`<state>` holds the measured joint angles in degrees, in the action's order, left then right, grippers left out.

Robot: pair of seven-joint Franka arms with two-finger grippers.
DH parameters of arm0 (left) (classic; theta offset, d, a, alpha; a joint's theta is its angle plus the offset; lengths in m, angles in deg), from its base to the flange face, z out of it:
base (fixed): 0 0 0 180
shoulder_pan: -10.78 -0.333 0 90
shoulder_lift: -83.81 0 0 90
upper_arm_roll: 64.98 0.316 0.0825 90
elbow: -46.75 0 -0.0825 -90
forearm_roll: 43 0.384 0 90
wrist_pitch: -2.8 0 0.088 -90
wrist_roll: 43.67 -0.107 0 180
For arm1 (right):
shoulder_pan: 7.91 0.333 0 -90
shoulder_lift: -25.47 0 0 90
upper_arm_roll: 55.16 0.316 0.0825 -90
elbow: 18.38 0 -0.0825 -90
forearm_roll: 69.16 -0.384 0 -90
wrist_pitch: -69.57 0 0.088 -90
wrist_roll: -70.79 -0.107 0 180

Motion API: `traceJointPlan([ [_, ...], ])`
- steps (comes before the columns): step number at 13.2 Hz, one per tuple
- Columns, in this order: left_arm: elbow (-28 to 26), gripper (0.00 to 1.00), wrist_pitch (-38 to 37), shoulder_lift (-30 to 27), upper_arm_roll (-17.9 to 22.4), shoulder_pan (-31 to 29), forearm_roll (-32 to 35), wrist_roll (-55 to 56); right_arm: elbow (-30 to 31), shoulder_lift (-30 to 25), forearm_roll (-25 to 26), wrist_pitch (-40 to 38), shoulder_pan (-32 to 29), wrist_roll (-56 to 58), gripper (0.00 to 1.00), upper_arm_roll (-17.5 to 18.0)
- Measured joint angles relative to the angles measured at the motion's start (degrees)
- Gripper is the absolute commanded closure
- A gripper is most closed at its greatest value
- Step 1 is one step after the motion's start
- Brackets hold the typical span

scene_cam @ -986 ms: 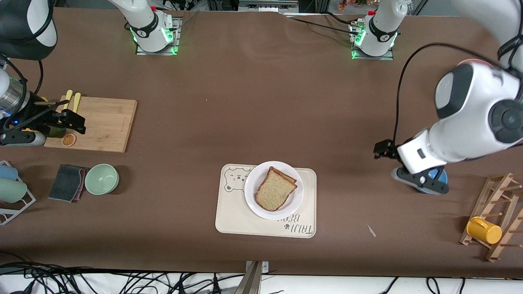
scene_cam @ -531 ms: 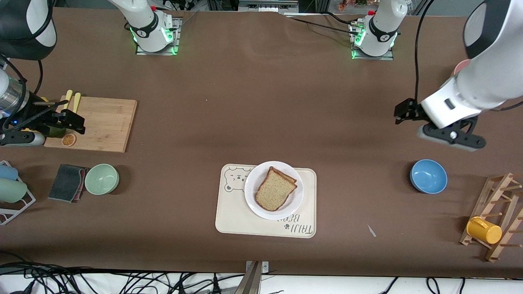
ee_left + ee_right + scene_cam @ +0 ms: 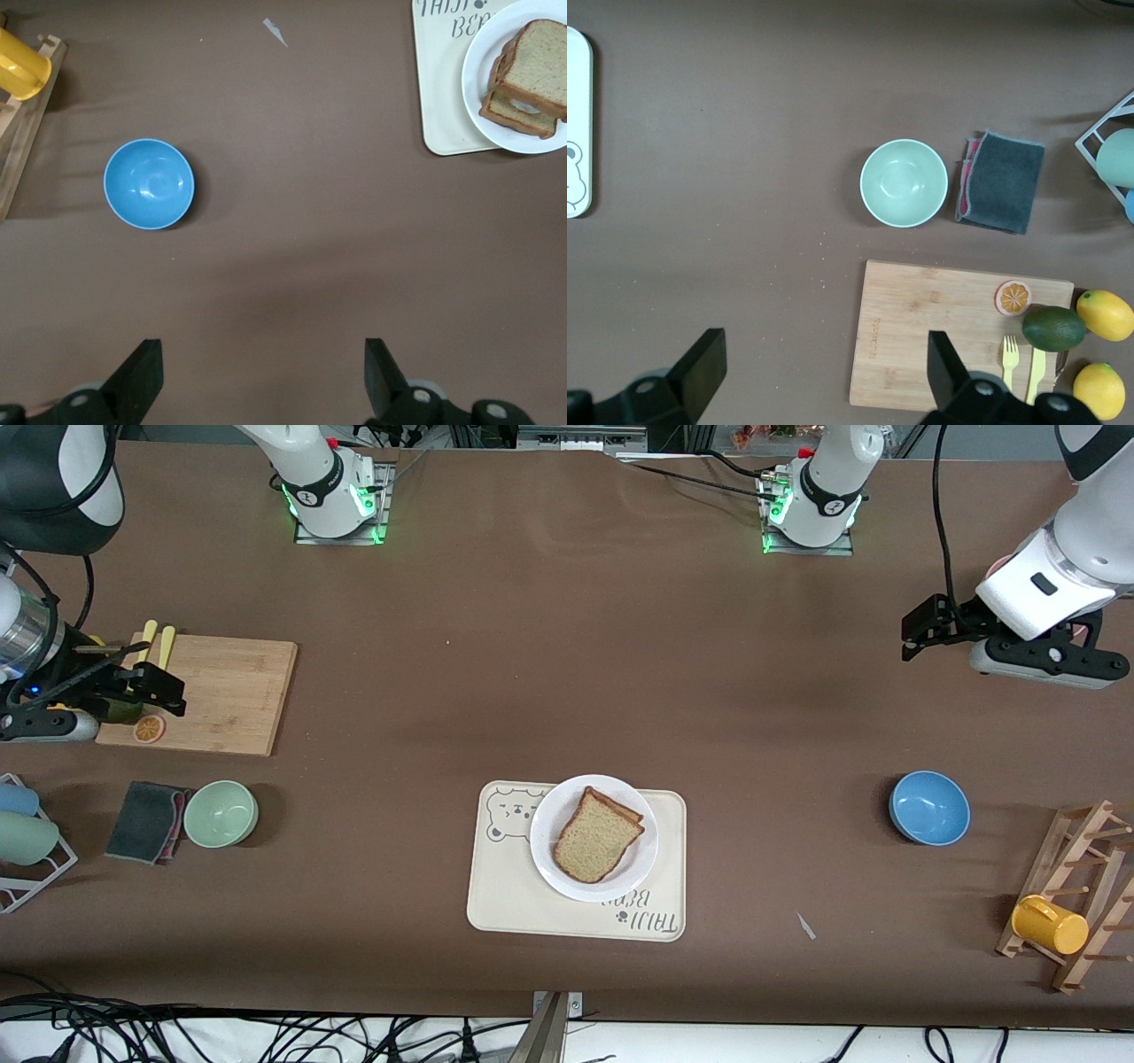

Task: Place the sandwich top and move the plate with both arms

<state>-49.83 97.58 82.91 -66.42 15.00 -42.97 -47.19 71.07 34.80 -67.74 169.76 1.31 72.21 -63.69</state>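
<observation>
The sandwich top (image 3: 595, 841), a plain brown slice, lies on another slice on the round white plate (image 3: 554, 815). The plate stands on a cream tray. In the left wrist view the stacked slices (image 3: 532, 62) and the plate (image 3: 483, 93) show at the edge. My left gripper (image 3: 1045, 664) is open and empty, up in the air over bare table at the left arm's end; its fingers (image 3: 142, 381) frame brown cloth. My right gripper (image 3: 49, 726) is open and empty, waiting over the end of a wooden cutting board (image 3: 948, 336).
The cream tray (image 3: 505, 886) has a bear drawing. A blue bowl (image 3: 928, 808), a wooden rack (image 3: 1085, 868) and a yellow cup (image 3: 1050, 924) are at the left arm's end. A green bowl (image 3: 221, 813), a grey cloth (image 3: 146, 821) and fruit (image 3: 1053, 328) are at the right arm's end.
My left gripper has risen from over the blue bowl and moved away toward the robots' side and the left arm's end of the table. The right arm has not moved.
</observation>
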Motion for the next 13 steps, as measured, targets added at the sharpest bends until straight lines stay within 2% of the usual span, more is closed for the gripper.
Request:
traceJointPlan([
  [2, -0.7, 0.00, 0.2, -0.2, 1.4, 0.9, 0.0, 0.0, -0.1, 0.0, 0.0, 0.0, -0.1, 0.0, 0.00, -0.1],
  [13, -0.7, 0.00, 0.2, 0.0, 1.9, 1.1, 0.0, 0.0, -0.9, 0.0, 0.0, -2.5, -0.1, 0.0, 0.00, 0.0],
])
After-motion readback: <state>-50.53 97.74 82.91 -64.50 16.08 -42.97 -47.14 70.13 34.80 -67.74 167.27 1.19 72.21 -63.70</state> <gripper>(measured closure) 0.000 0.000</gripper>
